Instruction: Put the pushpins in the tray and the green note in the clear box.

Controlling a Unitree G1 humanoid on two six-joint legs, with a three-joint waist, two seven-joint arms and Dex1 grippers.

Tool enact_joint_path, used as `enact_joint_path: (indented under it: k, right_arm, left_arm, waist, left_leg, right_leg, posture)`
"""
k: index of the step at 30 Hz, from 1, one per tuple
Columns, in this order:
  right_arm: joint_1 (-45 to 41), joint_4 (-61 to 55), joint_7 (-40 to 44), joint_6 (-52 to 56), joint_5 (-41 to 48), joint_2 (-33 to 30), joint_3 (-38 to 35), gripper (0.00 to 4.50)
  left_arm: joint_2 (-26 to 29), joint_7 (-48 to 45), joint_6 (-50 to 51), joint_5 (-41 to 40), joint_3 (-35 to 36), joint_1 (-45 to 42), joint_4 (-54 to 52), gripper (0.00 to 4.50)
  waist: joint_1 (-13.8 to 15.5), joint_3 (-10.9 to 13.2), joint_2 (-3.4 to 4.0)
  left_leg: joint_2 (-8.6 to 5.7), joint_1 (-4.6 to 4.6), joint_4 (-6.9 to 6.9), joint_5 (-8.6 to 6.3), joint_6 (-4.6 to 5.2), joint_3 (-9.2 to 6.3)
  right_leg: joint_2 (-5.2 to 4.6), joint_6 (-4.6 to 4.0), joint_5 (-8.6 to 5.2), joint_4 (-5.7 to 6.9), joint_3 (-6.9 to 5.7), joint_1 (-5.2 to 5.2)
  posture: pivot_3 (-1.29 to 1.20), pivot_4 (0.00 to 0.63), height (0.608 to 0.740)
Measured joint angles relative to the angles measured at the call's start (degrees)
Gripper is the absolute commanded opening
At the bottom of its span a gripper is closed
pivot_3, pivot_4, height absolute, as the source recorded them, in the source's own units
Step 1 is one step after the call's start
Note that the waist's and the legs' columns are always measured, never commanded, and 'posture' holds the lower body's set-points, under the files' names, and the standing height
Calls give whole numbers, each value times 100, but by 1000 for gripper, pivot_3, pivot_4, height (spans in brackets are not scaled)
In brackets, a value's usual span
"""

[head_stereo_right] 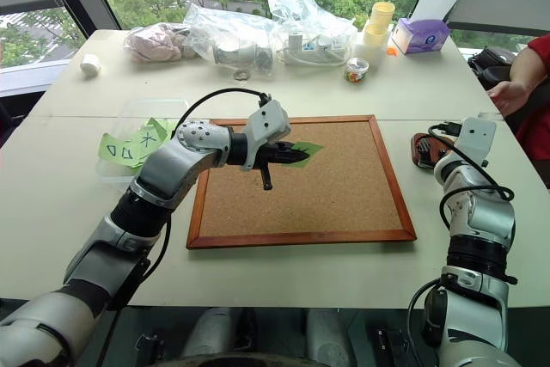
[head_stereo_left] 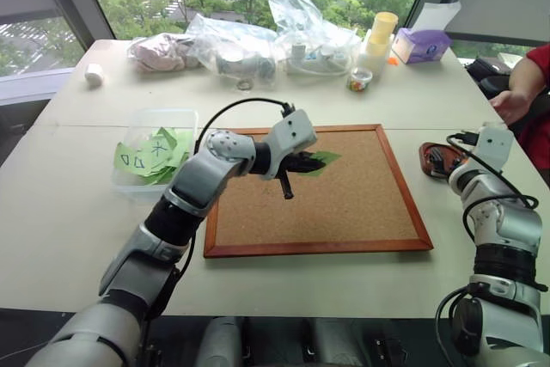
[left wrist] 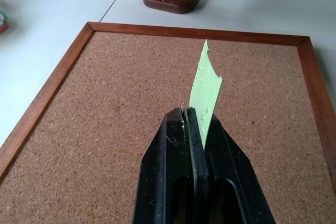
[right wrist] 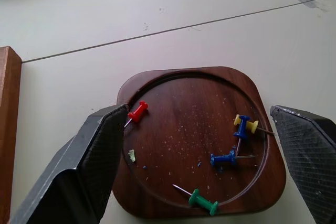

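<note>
Spread wide, the right gripper (right wrist: 202, 169) straddles the tray (right wrist: 157, 80), where the pushpins (right wrist: 231, 157) lie. Over the corkboard (head_stereo_left: 361, 204), the left gripper (left wrist: 195, 124) pinches the green note (left wrist: 206, 90); the clear box (head_stereo_left: 142, 122) sits beside the corkboard.

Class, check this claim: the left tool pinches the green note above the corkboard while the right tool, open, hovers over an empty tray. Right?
Not quite. The tray is not empty: the right wrist view shows five pushpins lying in it. The rest holds.

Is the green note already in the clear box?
No, the green note is pinched in the left pincer above the corkboard.
</note>
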Motion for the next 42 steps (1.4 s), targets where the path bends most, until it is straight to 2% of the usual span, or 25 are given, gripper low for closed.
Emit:
enact_joint_path:
  k: [2, 4, 7, 11, 14, 19, 21, 22, 26, 29, 36, 40, 42]
  right_arm:
    - [46, -192, 258, -114, 91, -10, 35, 4419]
    - [175, -775, 769, -227, 219, -128, 280, 4419]
    - [268, -1882, 1600, -220, 549, -358, 738, 4419]
    - [285, -3103, 2537, 190, 1187, -477, 1408, 4419]
    - [254, -3416, 2916, 445, 1396, -545, 1888, 4419]
    - [138, -3839, 3573, 785, 1732, -865, 2394, 4419]
    - [30, -3836, 3616, 784, 1732, -862, 2518, 4500]
    - [-22, -3835, 3661, 778, 1730, -862, 2567, 4500]
    - [-76, -3820, 3773, 766, 1711, -871, 2642, 4500]
    - [-76, -3744, 3786, 728, 1645, -875, 2646, 4500]
    - [-46, -3718, 3744, 762, 1661, -887, 2523, 4500]
    - [142, -3706, 3677, 1048, 1959, -1179, 1694, 4500]
    - [448, -3748, 3685, 1130, 2104, -1337, 1333, 4500]
  left_arm:
    - [-21, 142, 36, -4, 108, 0, 0, 0]
    - [-131, 553, 220, -54, 505, -6, 0, 0]
    - [-153, 1447, 646, 42, 1191, -78, -6, 0]
    - [39, 3118, 1618, 715, 2050, -82, -76, 0]
    - [137, 4163, 2180, 1156, 2787, 36, -278, 0]
    - [309, 4787, 2849, 1440, 3429, 418, -691, 0]
    - [183, 4840, 3077, 1395, 3593, 449, -715, 687]
    - [109, 4851, 3165, 1356, 3645, 474, -716, 888]
    - [-24, 4898, 3308, 1255, 3824, 576, -715, 2774]
    - [-25, 4967, 3308, 1231, 3879, 574, -717, 4394]
    - [63, 4823, 3326, 973, 4001, 570, -934, 4484]
    - [601, 4081, 3298, 417, 4042, 456, -1535, 4484]
    - [890, 3375, 3393, -171, 4027, 426, -1818, 4484]
  waist:
    - [1, 2, 4]
    - [-14, 6, 12]
    - [-43, 4, 15]
    - [-31, 4, 14]
    - [11, 6, 11]
    - [105, 5, -18]
    - [138, 4, -23]
    - [155, 4, -25]
    - [146, 8, -34]
    - [141, 8, -34]
    - [135, 9, -34]
    - [154, 10, -37]
    - [162, 8, -39]
  left_leg:
    - [0, 0, 0, 0, 0, 0]
    - [1, 0, 1, 0, 0, -3]
    - [4, 5, 1, 0, -1, -9]
    - [9, 6, 3, 2, -4, -14]
    - [5, 2, 3, 2, -3, -15]
    - [-2, -3, 7, 0, 0, -18]
    - [-3, -3, 11, 0, 1, -16]
    - [-4, -3, 12, 0, 0, -16]
    - [-1, -3, 10, 0, 0, -17]
    - [0, -2, 10, 0, 0, -15]
    - [1, -2, 9, 0, 0, -15]
    - [-3, -3, 8, 0, -1, -15]
    - [-4, 0, 6, 0, -1, -16]
  right_leg:
    - [0, 0, 0, 0, 0, 0]
    - [1, 0, 0, 4, 3, -2]
    - [9, 0, 0, 15, 3, -3]
    - [10, 0, 0, 25, 2, -3]
    - [-4, 0, 0, 24, -2, -3]
    - [-17, 0, 0, 24, -14, -2]
    - [-18, 0, 0, 24, -13, -1]
    - [-18, 0, 0, 24, -13, -1]
    - [-15, 0, 0, 24, -13, -3]
    - [-15, 0, 0, 25, -13, -3]
    - [-16, -1, 0, 25, -13, -3]
    - [-24, -1, 0, 24, -16, -2]
    - [-25, -2, 0, 24, -18, 2]
  posture:
    - [0, 150, 735]
    - [0, 150, 735]
    - [0, 150, 735]
    - [0, 150, 735]
    - [0, 150, 735]
    - [0, 150, 735]
    - [0, 150, 735]
    - [0, 150, 735]
    - [0, 150, 735]
    - [0, 150, 735]
    - [0, 150, 735]
    - [0, 150, 735]
    - [0, 150, 735]
